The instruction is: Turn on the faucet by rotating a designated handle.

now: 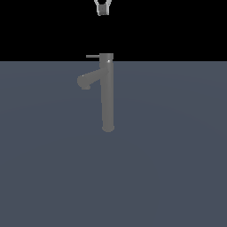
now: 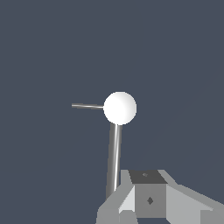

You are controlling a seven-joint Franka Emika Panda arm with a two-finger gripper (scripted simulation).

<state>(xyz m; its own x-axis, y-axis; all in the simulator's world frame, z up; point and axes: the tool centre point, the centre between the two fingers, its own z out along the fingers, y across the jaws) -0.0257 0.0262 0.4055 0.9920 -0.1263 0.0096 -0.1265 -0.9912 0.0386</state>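
Handle [image 1: 92,56]: thin rod projecting level from the faucet's top cap toward the exterior view's left, free of contact and not yet turned.

Faucet [image 1: 107,95]: upright grey column standing mid-tabletop [image 1: 177,168]; the stubby spout [image 1: 88,80] angles off below the handle on the same side.

End effector [image 1: 103,9]: hangs well above the cap, almost directly over the column, seemingly staged for a descent onto the handle. Holds nothing; how far its fingers are parted cannot be told.
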